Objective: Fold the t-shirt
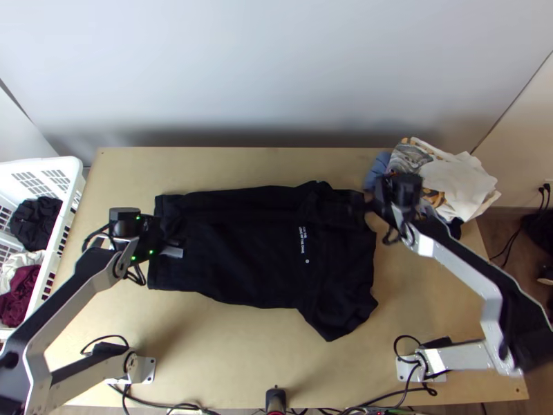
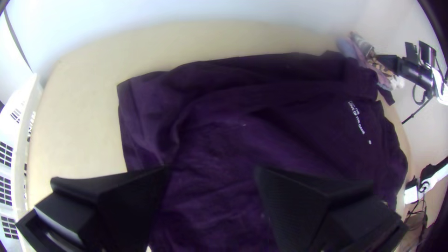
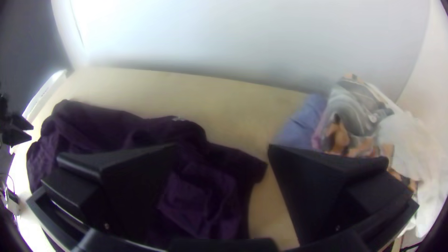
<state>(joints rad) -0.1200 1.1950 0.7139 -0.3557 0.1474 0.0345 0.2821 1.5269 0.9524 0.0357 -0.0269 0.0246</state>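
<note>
Currently the black t-shirt (image 1: 256, 249) lies lengthwise across the middle of the bench (image 1: 228, 360), mostly flat with some wrinkles; can't tell how many layers are stacked. Hem end sits on the left arm's side, sleeve end on the right arm's side, one sleeve angled toward the near edge. Small white print (image 1: 303, 242) faces up near the sleeve end. Left end effector (image 1: 169, 250): released, fingers well apart, over the rumpled hem end; left wrist view has cloth visible between the fingers, none pinched. Right end effector (image 1: 372, 202): also released, wide gap, at the far corner of the sleeve end, just beside the clothes pile (image 1: 456, 181). Right wrist view has shirt cloth and bare bench between its fingers. Pile is at the far right corner, bunched: white, grey and patterned pieces, plus a blue cloth (image 1: 377, 169) on its inner side. White laundry basket (image 1: 71, 200) stands off the left side with a black garment (image 1: 34, 225), a white cloth (image 1: 21, 266) and a dark red cloth (image 1: 19, 296) inside.
</note>
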